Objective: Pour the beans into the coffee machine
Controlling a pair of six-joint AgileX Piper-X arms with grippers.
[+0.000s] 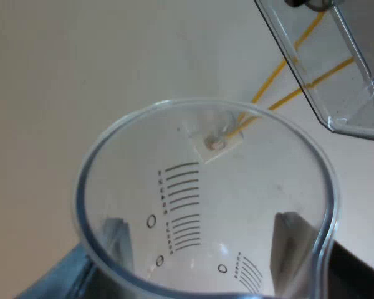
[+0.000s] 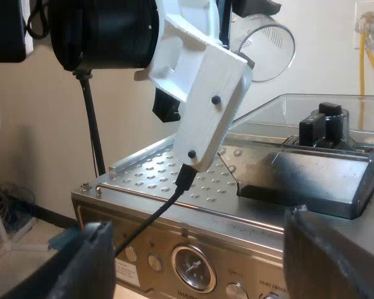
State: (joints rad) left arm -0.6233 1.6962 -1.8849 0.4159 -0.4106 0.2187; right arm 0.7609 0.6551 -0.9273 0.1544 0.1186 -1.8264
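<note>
**Glass held up by the hopper**

The left claw (image 1: 204, 243) grips the measuring glass (image 1: 206, 187), with a finger (image 1: 293, 249) on either side. The glass looks empty, and the clear hopper (image 1: 343, 68) sits just beyond its rim. The right claw (image 2: 199, 261) hangs open, holding nothing, with the coffee machine (image 2: 174, 205) close ahead of it.

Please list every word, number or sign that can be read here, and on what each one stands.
Nothing can be quoted with certainty.
Glass: scale lines with tiny figures beside them, too small to read.
Machine front: print by the knobs and on a pale label, too blurred to read.
Gauge: no figures legible.
</note>
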